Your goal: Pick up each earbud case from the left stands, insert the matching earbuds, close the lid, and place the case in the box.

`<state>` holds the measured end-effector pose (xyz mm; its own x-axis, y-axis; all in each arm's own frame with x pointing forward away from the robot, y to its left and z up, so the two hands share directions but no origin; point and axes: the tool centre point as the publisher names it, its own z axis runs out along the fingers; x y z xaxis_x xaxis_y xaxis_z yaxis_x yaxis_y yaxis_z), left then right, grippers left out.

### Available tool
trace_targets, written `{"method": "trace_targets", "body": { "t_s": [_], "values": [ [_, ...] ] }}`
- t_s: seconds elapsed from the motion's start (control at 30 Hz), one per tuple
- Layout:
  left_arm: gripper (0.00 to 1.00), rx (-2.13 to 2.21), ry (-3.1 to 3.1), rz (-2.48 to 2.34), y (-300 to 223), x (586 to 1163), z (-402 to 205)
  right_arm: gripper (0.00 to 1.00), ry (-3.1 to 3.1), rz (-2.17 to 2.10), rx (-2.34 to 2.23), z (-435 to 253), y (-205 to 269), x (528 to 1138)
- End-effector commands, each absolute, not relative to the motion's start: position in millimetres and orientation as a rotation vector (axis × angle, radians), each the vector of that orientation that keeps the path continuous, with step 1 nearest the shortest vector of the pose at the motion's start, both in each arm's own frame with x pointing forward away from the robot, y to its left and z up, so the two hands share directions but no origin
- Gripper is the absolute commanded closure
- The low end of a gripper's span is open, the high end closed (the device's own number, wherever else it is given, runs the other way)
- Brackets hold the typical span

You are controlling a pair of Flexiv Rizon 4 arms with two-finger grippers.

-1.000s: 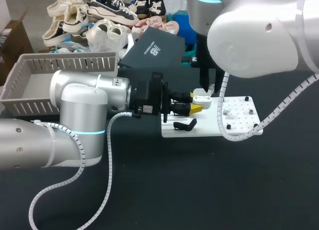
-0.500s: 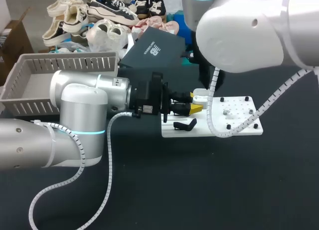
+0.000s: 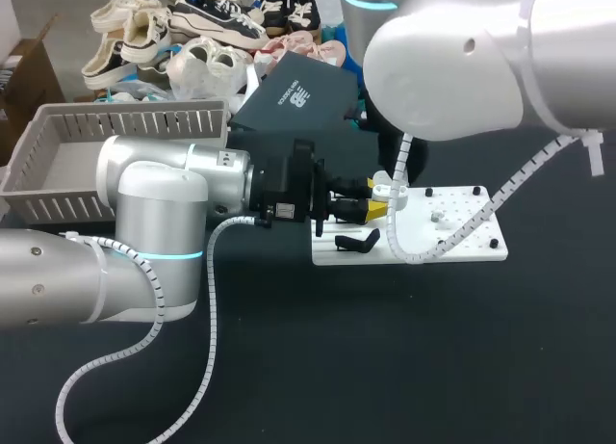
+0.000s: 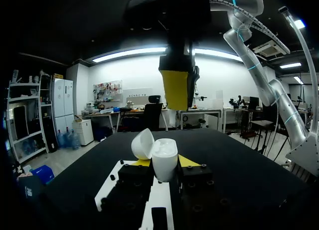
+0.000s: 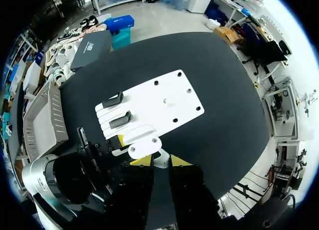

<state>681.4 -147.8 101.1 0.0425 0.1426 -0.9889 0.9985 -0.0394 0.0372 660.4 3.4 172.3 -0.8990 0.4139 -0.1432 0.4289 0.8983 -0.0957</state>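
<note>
1. Head view: the earbud case [image 3: 385, 186] is clamped in the left gripper [image 3: 375, 210], which lies level at the edge of the white board [image 3: 462, 234]. The right arm is hung right over it, and its gripper is hidden here.
2. Left wrist view: the case is gripped from both sides between the left gripper's own yellow tips, with the lid swung open to one side and the cavity facing up. The right gripper [image 4: 177, 88] is seen straight above the case, apart from it and pointing down.
3. Right wrist view: the case lies just ahead of the right gripper, on its axis. A straight descent is judged enough. The right gripper is nearly shut, and no earbud can be made out.
</note>
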Motion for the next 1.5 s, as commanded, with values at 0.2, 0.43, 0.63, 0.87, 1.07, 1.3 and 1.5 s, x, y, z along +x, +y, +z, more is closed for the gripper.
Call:
{"method": "trace_targets", "body": {
  "t_s": [0.2,0.43,0.63,0.87,1.07,1.3,1.5],
  "values": [
    [1.00,1.365,1.264,-1.140,-148,684,100,1.00,2.961,-0.203,0.661,167,7,670],
    [1.00,1.365,1.264,-1.140,-148,684,100,1.00,2.967,-0.206,0.660,164,9,672],
    [1.00,1.365,1.264,-1.140,-148,684,100,1.00,2.971,-0.210,0.669,161,8,673],
    [1.00,1.365,1.264,-1.140,-148,684,100,1.00,2.976,-0.213,0.675,159,7,672],
    [1.00,1.365,1.264,-1.140,-148,684,100,1.00,2.979,-0.210,0.677,156,8,672],
    [1.00,1.365,1.264,-1.140,-148,684,100,1.00,2.978,-0.205,0.677,155,9,672],
    [1.00,1.365,1.264,-1.140,-148,684,100,1.00,2.980,-0.213,0.680,153,9,673]
  ]
}}
